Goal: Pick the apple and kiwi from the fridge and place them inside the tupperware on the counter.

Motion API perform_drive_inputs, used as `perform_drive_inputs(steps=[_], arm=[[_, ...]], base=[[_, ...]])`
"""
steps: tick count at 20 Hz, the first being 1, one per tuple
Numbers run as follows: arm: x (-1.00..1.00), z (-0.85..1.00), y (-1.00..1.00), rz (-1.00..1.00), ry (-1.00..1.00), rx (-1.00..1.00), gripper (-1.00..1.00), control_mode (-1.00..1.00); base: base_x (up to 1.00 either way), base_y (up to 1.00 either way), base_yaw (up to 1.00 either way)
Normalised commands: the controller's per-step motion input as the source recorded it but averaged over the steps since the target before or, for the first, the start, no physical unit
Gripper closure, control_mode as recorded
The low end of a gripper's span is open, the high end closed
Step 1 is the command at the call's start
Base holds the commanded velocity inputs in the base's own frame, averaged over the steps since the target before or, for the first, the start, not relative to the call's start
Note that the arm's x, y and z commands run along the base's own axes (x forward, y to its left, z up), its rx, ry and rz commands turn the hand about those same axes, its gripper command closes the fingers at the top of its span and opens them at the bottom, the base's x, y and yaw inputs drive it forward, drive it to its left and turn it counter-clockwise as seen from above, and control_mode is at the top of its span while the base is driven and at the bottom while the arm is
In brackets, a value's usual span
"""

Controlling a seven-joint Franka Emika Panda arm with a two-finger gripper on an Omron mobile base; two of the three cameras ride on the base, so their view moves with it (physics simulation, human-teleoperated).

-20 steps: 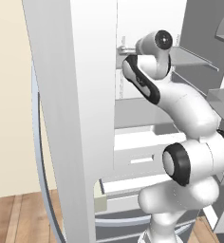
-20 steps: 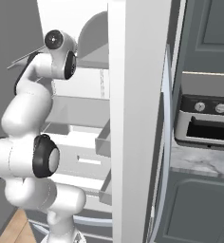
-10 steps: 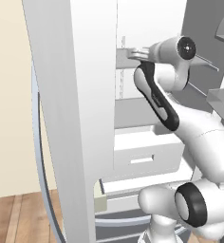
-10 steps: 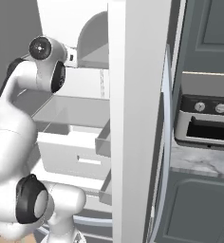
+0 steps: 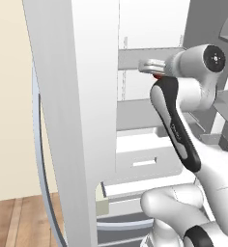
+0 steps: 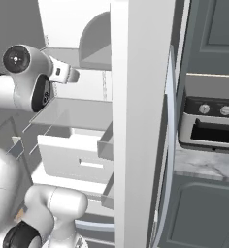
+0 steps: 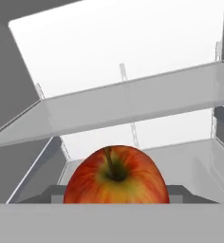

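- In the hand view I have the apple at bottom centre, stem up, hard against the jaws: they are pinched on it, with a dark finger tip just showing at each side of the fruit.
- In the left base view a sliver of red shows at the hand, upper centre right, just below the pale gripper and inside the open fridge.
- Around the apple in the hand view, a grey shelf crosses the middle of the frame above it; the white back wall lies well beyond, with open room ahead.
- In the right base view the fridge door edge runs top to bottom through the centre, close to the right of the hand.
- Far right of that view, the marbled bench carries a dark toaster oven, well apart from the arm.
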Motion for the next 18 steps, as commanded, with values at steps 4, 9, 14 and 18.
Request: perform_drive_inputs(steps=[4, 9, 14, 18], arm=[[-1.00, 0.01, 0.00, 0.00, 0.08, 0.03, 1.00, -1.00], [-1.00, 0.00, 0.00, 0.00, 0.05, 0.00, 1.00, -1.00], [-0.90, -0.16, 0.00, -0.01, 0.02, 0.00, 1.00, -1.00], [-0.44, -0.28, 0.00, -0.03, 0.13, 0.00, 1.00, -1.00]], base=[[0.00, 0.00, 0.00], [0.00, 0.00, 0.00], [0.00, 0.00, 0.00], [0.00, 0.00, 0.00]])
